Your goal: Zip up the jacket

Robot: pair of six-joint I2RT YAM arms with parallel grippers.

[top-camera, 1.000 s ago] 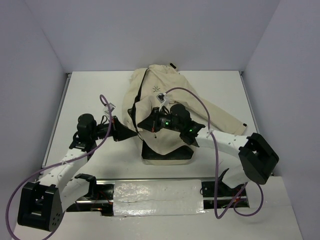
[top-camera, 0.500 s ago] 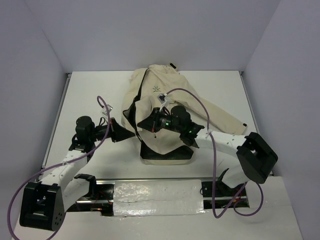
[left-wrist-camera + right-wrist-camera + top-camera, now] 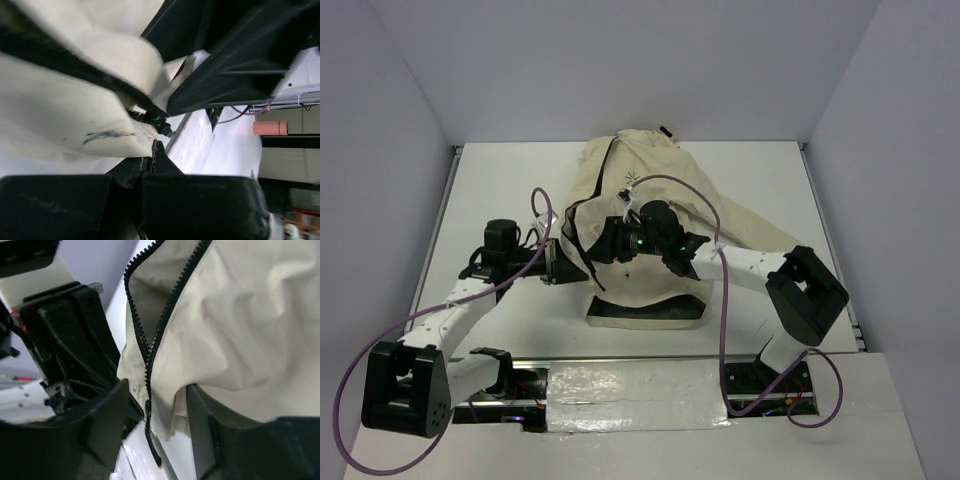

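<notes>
The cream jacket (image 3: 655,190) lies bunched mid-table, its dark zipper (image 3: 607,165) running down the left front. My left gripper (image 3: 570,268) is shut on the jacket's lower front edge. In the left wrist view that gripper (image 3: 152,151) pinches the cream fabric (image 3: 65,115) just below the zipper's dark metal end (image 3: 159,123). My right gripper (image 3: 607,245) hovers at the same spot. In the right wrist view it (image 3: 157,386) stands open, one jaw on each side of the zipper teeth (image 3: 160,325) and the hanging dark pull (image 3: 150,435), gripping neither.
The left arm's black body (image 3: 65,340) sits right beside the right fingers. Purple cables (image 3: 720,300) loop over both arms. A metal rail (image 3: 640,385) runs along the near table edge. White walls close in the table (image 3: 500,180) on three sides.
The right gripper has opened and let go, and its arm has shifted left and farther back. The left gripper has moved down, holding the jacket's edge; the hem has slid left.
</notes>
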